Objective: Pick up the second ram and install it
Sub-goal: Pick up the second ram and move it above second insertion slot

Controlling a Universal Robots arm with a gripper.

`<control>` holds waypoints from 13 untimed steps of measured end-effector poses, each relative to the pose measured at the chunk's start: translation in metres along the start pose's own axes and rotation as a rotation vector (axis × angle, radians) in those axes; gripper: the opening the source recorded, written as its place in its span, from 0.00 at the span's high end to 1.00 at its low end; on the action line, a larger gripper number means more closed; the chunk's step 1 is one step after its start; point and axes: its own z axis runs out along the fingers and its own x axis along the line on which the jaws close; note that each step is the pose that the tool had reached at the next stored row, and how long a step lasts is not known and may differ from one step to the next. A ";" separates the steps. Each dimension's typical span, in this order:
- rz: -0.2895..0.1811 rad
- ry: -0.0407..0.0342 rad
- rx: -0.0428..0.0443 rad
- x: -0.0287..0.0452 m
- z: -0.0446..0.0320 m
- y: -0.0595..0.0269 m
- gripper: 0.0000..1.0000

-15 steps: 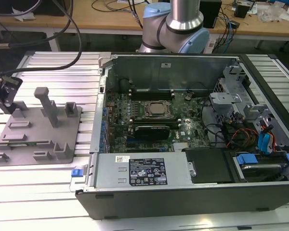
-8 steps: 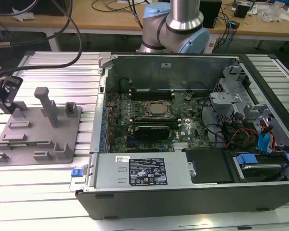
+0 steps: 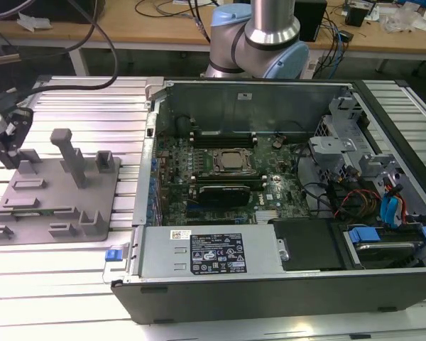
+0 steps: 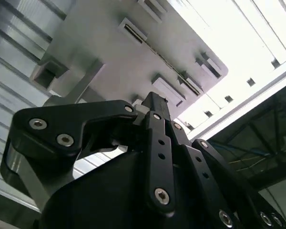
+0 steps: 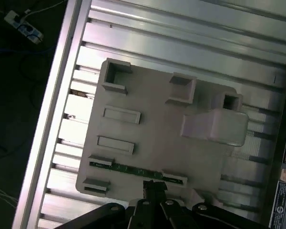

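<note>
The second ram (image 5: 133,170) is a thin green stick standing on edge in two small holders near one edge of the grey fixture plate (image 5: 152,119). In the second wrist view the second ram (image 4: 164,59) appears as a thin dark line across that plate. My gripper (image 5: 152,187) hovers above the plate, its black fingers (image 4: 155,107) drawn together over the stick's middle, with nothing between them. In the exterior view my gripper (image 3: 3,142) hangs at the far left, over the left edge of the fixture plate (image 3: 50,195).
An open computer case (image 3: 284,177) lies at the exterior view's right of the plate, with the motherboard, a processor (image 3: 231,160) and a black card (image 3: 224,192) inside. Grey posts (image 3: 71,153) rise from the plate. The ribbed metal table (image 3: 57,284) carries everything.
</note>
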 end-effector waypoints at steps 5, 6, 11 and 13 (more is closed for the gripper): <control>-0.142 0.0064 0.0033 0.0000 0.0001 0.0000 0.92; -0.183 0.0081 0.0041 0.0000 0.0002 0.0000 0.92; -0.357 0.0157 0.0070 0.0000 0.0004 0.0000 0.92; -0.403 0.0177 0.0079 0.0000 0.0005 0.0000 0.92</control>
